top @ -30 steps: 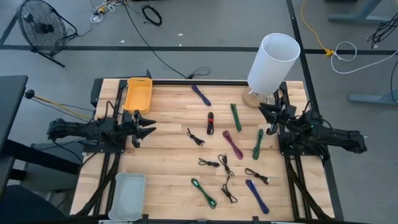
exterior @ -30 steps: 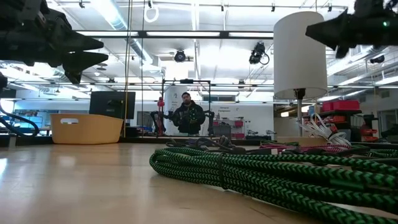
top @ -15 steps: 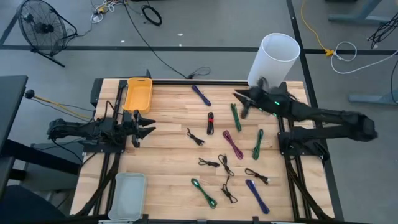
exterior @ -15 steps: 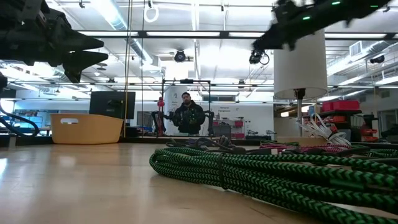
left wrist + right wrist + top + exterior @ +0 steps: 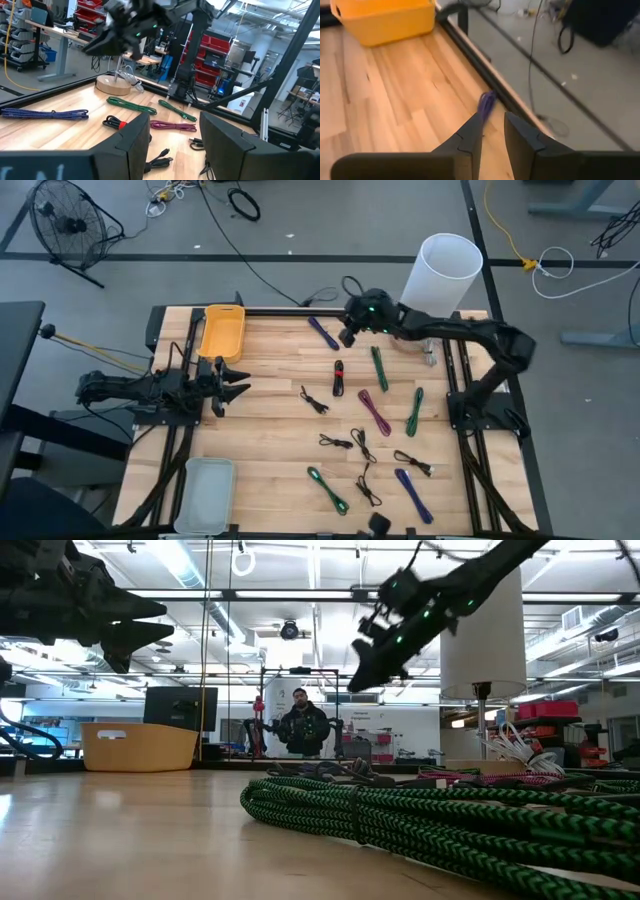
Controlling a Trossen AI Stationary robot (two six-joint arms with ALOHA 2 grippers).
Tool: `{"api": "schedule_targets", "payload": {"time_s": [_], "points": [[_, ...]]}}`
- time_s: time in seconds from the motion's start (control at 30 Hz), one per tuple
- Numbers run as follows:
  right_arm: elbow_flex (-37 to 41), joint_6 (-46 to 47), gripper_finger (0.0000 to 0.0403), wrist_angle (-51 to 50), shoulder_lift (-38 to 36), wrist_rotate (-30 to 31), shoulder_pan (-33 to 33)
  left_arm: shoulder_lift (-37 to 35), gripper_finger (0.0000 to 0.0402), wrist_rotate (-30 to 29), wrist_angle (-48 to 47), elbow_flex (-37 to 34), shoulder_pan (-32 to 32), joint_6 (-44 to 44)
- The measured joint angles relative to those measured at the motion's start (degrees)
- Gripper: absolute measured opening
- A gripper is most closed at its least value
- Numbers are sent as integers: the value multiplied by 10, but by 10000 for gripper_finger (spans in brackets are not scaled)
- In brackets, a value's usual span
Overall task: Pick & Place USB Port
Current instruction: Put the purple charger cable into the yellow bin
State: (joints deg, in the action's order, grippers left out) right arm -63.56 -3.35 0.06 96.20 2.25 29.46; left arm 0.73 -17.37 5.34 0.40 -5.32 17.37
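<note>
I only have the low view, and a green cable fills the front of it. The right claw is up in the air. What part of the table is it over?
Observer: The right claw hangs over the far edge of the table, right beside a purple cable.
Operator: Is anything in it?
Observer: No. In its wrist view the fingers stand a little apart with nothing between them.
Operator: And the left claw?
Observer: The left claw waits open at the table's left side, on the near side of the yellow bin.
</note>
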Motion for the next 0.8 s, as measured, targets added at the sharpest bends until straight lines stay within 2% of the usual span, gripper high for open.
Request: {"api": "schedule_targets", "payload": {"time_s": [0.07,0.23,0.47,0.57,0.7,0.8], "points": [[-14,8,84,-5,31,-23,6,0,179,0,0,0,0,0],[-49,10,84,-36,90,-34,9,0,179,0,0,0,0,0],[-72,23,96,-48,110,-46,6,0,179,0,11,0,0,10],[-72,23,122,-65,110,-43,3,0,179,0,11,0,0,12],[-72,31,174,-84,116,8,-9,0,179,-9,10,0,0,12],[-73,41,213,-77,122,18,-17,0,179,-10,10,0,0,12]]}}
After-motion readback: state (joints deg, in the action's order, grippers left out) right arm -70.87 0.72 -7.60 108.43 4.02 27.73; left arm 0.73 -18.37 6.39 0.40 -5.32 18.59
